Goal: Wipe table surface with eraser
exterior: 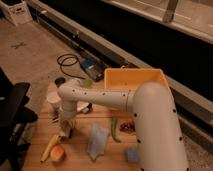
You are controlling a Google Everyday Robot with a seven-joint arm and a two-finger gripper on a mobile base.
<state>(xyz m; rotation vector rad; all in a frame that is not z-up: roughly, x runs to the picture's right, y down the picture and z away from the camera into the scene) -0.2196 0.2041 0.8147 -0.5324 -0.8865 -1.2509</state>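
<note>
Claw [66,132]: down at table [80,160] left side, just above banana [50,147]; grip state cannot tell. Eraser: cannot tell which item. Nearby: cloth [97,141], peach [58,153], cup [53,101], yellow bin [135,80]. Legible writing: nothing readable.

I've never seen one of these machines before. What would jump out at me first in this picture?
The big white arm fills the right side and bends across the wooden table, its hand low at the left part of the table. Behind it sits a bright yellow bin. In front lie a pale blue cloth, and a banana with a peach-coloured fruit near the front left edge.
</note>
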